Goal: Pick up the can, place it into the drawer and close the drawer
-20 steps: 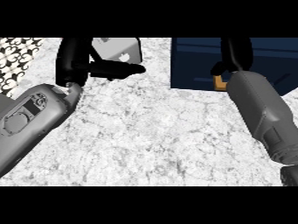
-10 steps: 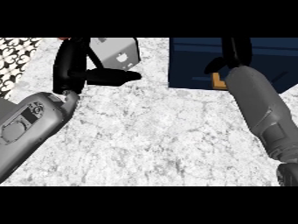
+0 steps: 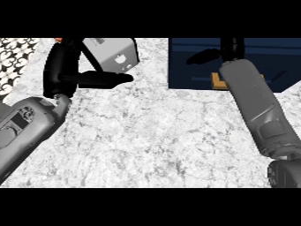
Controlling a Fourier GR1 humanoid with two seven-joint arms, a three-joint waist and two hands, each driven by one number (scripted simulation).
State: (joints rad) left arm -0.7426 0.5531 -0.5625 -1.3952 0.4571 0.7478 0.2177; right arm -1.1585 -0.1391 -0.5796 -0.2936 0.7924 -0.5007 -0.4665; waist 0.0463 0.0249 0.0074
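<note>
From above, at the bench's (image 3: 152,141) far right, the right hand (image 3: 229,46) reaches into the dark blue drawer (image 3: 289,66); I cannot tell its fingers' state, and the can is not visible. It should lower and let go well inside before pushing the drawer closed. The left hand (image 3: 68,70) rests with fingers apart beside a grey box (image 3: 117,53) bearing a small pale logo, no legible writing.

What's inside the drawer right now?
The right forearm reaches into the drawer, and an orange-brown edge shows beside it. The right hand is mostly hidden, so I cannot tell if the can is there.
</note>
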